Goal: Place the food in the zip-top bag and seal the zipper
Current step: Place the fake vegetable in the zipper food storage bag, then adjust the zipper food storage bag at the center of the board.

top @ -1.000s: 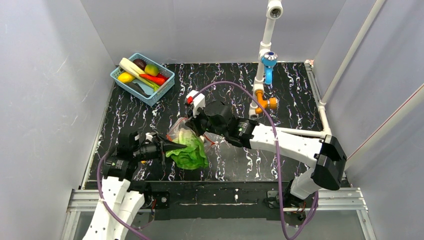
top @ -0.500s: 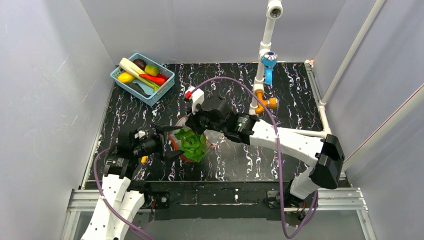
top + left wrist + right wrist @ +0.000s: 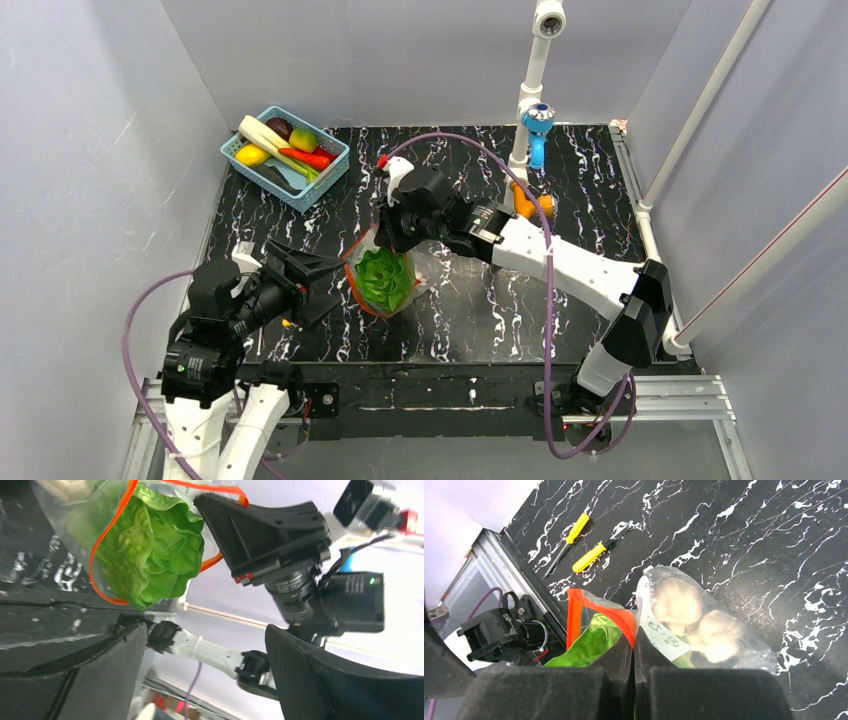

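Left of centre on the bench point(image 3: 480, 320): zip-top bag point(image 3: 425, 268), clear, crinkled. Green lettuce point(image 3: 150, 545) fills its gaping mouth, and pale lumpy pieces point(image 3: 679, 602) sit deeper in. Zipper point(image 3: 93, 562) is an unsealed orange loop. Right claw point(image 3: 634, 647) is pinched shut on the mouth edge, holding it up. Left claw point(image 3: 335, 283) is spread wide just beside the mouth, not touching. Blue basket point(image 3: 265, 185) is well apart, at the far-left corner. Mouth faces the left claw; long axis runs left to right.

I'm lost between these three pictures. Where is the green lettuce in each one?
Top view: middle of the picture, lettuce inside the clear bag.
Left wrist: lettuce upper left, framed by the bag's mouth.
Right wrist: lettuce at the bottom, left of centre.
Shared landmark: the red zipper strip around the lettuce, seen in all three.
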`<act>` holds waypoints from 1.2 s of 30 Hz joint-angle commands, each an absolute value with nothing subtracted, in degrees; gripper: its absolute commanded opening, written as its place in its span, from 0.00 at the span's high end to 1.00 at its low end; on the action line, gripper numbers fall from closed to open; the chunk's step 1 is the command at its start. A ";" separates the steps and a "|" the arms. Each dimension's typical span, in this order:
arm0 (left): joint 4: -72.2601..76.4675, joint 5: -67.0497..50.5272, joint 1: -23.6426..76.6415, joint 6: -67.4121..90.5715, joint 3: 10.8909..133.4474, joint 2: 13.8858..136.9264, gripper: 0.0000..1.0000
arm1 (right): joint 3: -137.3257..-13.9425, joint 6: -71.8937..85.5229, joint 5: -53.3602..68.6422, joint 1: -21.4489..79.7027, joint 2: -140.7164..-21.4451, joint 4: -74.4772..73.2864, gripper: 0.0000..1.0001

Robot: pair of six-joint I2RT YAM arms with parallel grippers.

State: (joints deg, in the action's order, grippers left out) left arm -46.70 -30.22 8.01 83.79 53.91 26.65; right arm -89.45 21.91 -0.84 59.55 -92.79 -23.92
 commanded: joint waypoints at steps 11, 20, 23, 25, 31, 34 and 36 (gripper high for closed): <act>-51.89 -26.53 8.00 64.41 47.47 30.62 0.53 | -94.77 27.35 3.05 58.97 -94.25 -23.92 0.99; -41.34 -30.08 9.06 64.60 40.09 35.04 0.68 | -94.97 27.32 3.68 58.97 -94.37 -23.65 0.99; -40.00 -29.67 10.74 63.81 38.63 36.86 0.74 | -94.92 27.35 3.78 58.97 -94.52 -23.39 0.99; -39.82 -28.86 11.91 63.55 38.29 37.48 0.77 | -94.90 27.41 3.78 59.00 -94.40 -23.43 0.99; -41.20 -27.27 12.62 60.93 43.30 37.85 1.00 | -95.15 25.23 1.19 58.95 -94.17 -25.26 0.99; -44.01 -30.02 12.66 63.79 47.37 38.46 1.00 | -96.55 21.52 -1.26 58.98 -94.30 -28.59 0.99; -41.26 -34.66 12.63 68.21 49.87 38.59 1.00 | -98.00 18.53 -5.14 58.97 -94.20 -32.13 0.99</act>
State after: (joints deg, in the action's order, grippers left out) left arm -42.15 -28.34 12.49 63.66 44.03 38.52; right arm -92.58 24.10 0.58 58.94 -94.30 -28.64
